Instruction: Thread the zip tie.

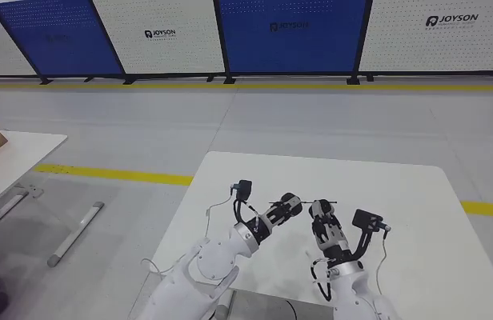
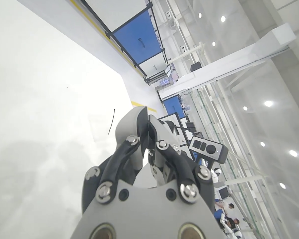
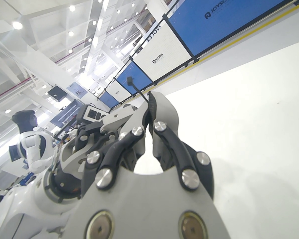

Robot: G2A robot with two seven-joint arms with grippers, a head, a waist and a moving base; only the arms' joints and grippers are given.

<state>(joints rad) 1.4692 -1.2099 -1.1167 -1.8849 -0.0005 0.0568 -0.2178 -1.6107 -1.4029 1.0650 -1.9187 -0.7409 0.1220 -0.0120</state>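
We see the zip tie (image 1: 304,202) held level well above the white bench (image 1: 406,240), between both arms. The right gripper (image 3: 149,98) has its fingers clamped on the strap just below the head. The left gripper (image 2: 147,115) has its fingers pressed together on the other end.

A large industrial robotics hall: blue and white perforated partition panels (image 1: 293,36) fence the work area, a yellow painted line (image 1: 110,173) crosses the grey floor, round lamps (image 2: 268,103) dot a high white ceiling, and a white humanoid robot (image 3: 31,138) stands among monitors.
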